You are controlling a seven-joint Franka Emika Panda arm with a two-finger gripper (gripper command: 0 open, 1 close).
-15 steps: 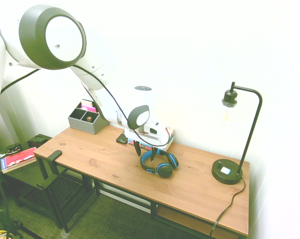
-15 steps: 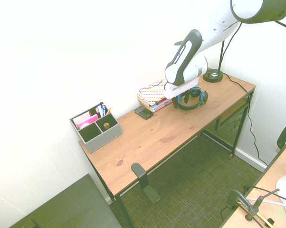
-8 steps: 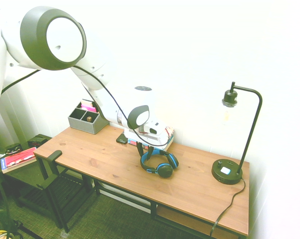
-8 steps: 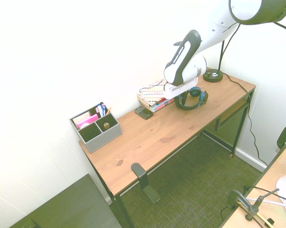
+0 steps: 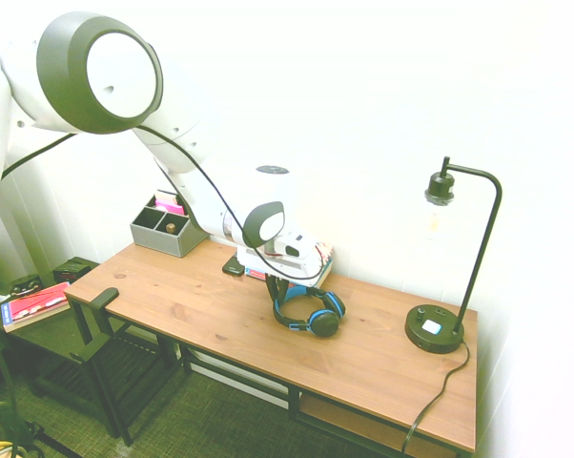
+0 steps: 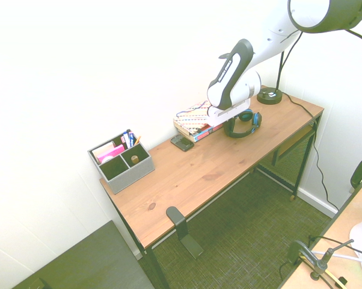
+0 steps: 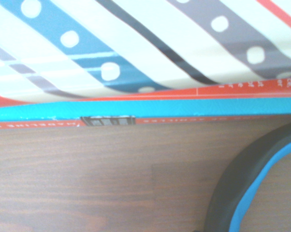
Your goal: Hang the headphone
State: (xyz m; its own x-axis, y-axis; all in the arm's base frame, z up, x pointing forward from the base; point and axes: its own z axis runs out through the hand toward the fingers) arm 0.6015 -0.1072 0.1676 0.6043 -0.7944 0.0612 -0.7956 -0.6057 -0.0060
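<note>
Clamped pincer (image 5: 279, 289), seemingly on the band of the one headphone (image 5: 311, 314), flat on the desk (image 5: 201, 315) beside one book stack (image 6: 193, 122).

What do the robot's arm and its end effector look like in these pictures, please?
The arm is glossy white, built of rounded segments with dark grey joint caps; the largest cap rings a white disc. A thin black cable runs along it down to the wrist. The end effector has a white body with slim dark fingers below. No markings are legible.
</note>
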